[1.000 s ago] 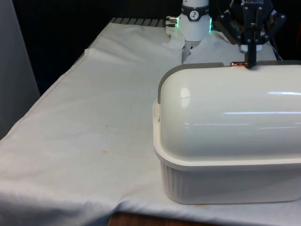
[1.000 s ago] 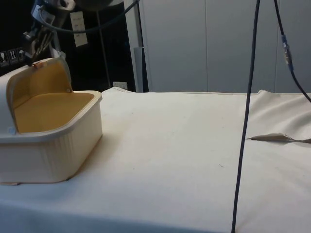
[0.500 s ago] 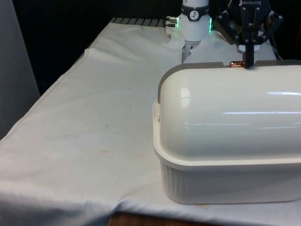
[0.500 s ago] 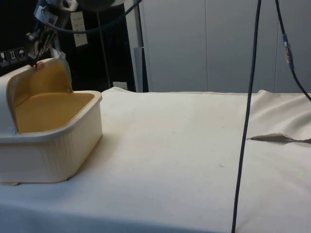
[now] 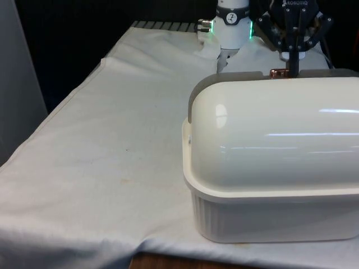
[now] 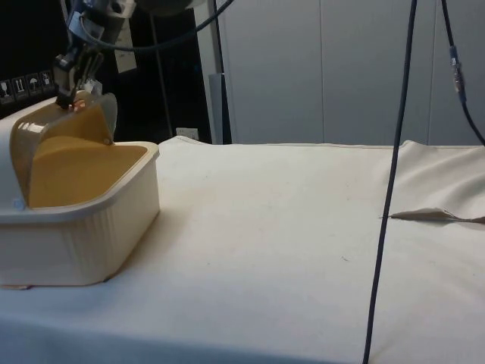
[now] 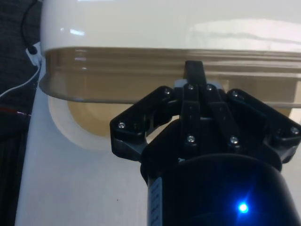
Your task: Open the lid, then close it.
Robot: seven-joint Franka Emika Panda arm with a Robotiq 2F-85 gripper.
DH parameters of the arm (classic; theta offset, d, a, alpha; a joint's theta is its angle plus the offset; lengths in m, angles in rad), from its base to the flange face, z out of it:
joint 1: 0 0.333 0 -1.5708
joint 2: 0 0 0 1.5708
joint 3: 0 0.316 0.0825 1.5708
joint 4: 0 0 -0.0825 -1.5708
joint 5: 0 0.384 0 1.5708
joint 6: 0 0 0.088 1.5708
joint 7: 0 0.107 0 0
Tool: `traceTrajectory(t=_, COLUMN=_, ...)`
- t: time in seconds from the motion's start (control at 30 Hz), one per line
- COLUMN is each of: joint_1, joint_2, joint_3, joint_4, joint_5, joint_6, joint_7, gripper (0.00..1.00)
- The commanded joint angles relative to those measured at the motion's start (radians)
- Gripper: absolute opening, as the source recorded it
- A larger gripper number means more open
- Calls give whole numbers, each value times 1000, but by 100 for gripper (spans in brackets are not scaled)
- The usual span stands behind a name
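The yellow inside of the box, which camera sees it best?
The side view: the bread box turns its open side there, showing the yellow inside under the half-raised lid, which the gripper holds. The wrist view catches a bit of it; the front view gives the white back.
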Motion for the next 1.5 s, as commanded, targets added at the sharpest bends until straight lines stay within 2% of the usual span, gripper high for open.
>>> traceTrajectory(t=0.0, joint_1=1, joint_2=-10, joint_3=1, joint_4=-15, joint_5=1, joint_6=-8, joint_7=1, gripper=0)
traceTrajectory(t=0.17, joint_1=2, joint_2=-28, joint_3=2, joint_4=-46, joint_5=2, joint_6=-17, joint_7=1, gripper=0)
traceTrajectory(t=0.23, joint_1=1, joint_2=-23, joint_3=1, joint_4=-36, joint_5=0, joint_6=-15, joint_7=0, gripper=0)
traceTrajectory(t=0.63, joint_1=4, joint_2=-72, joint_3=3, joint_4=-131, joint_5=3, joint_6=-35, joint_7=2, gripper=0)
traceTrajectory(t=1.03, joint_1=2, joint_2=-71, joint_3=8, joint_4=-173, joint_5=9, joint_6=-63, joint_7=1, gripper=0)
traceTrajectory(t=1.07, joint_1=3, joint_2=-76, joint_3=2, joint_4=-172, joint_5=0, joint_6=-63, joint_7=2, gripper=0)
traceTrajectory(t=1.2, joint_1=1, joint_2=-64, joint_3=10, joint_4=-183, joint_5=11, joint_6=-73, joint_7=0, gripper=0)
traceTrajectory(t=1.4, joint_1=3, joint_2=-61, joint_3=3, joint_4=-200, joint_5=1, joint_6=-75, joint_7=5, gripper=0)
traceTrajectory(t=1.47, joint_1=2, joint_2=-65, joint_3=10, joint_4=-218, joint_5=9, joint_6=-74, joint_7=4, gripper=0)
